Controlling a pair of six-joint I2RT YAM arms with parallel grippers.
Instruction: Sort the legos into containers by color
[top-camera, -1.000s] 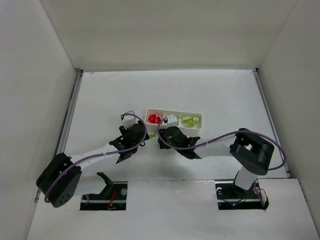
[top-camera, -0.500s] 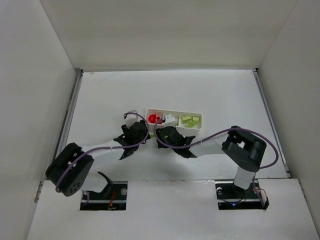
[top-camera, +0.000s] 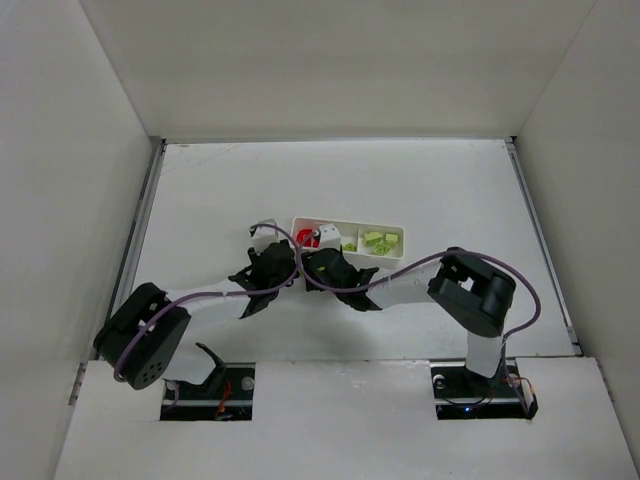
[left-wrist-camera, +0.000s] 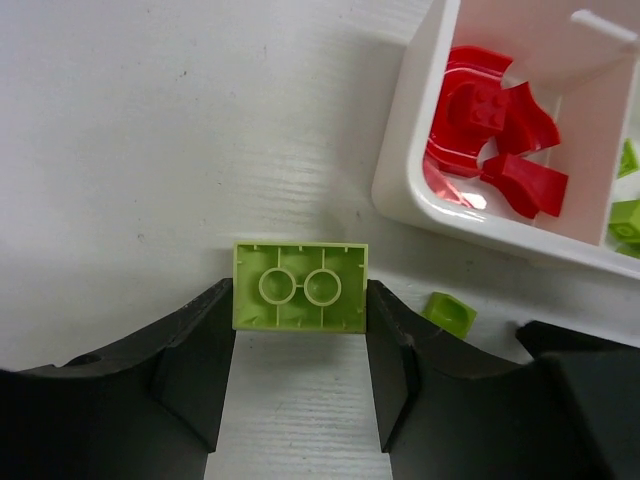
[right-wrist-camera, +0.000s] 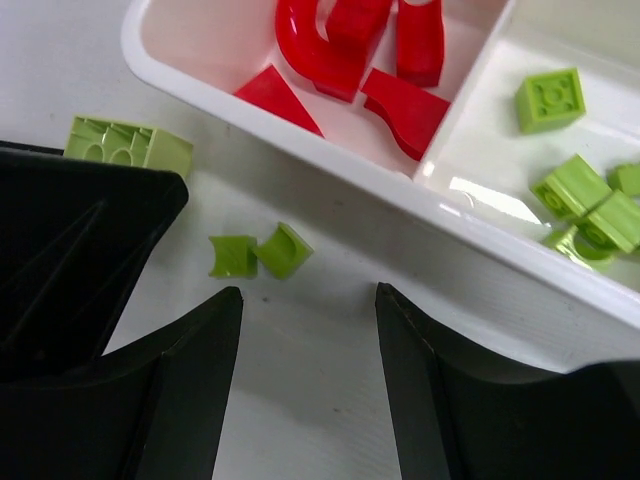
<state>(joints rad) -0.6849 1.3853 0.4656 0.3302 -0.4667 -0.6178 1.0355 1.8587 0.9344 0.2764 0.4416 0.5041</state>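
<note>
A lime-green brick lies studs-down on the table just left of the white tray. My left gripper is shut on it, a fingertip pressed to each short side. Two tiny curved green legos lie by the tray's near wall. They sit just ahead and to the left of my right gripper, which is open with only bare table between its fingers. The tray's left compartment holds red legos; the compartment beside it holds several green legos. In the top view both grippers crowd the tray's near left corner.
The black body of the left gripper sits close on the left of the right gripper's fingers. The tray's near wall runs just ahead of them. White walls enclose the table on three sides.
Both grippers have moved toward the tray's left end. The left jaws have closed in on the green brick. The right jaws have spread wider.
</note>
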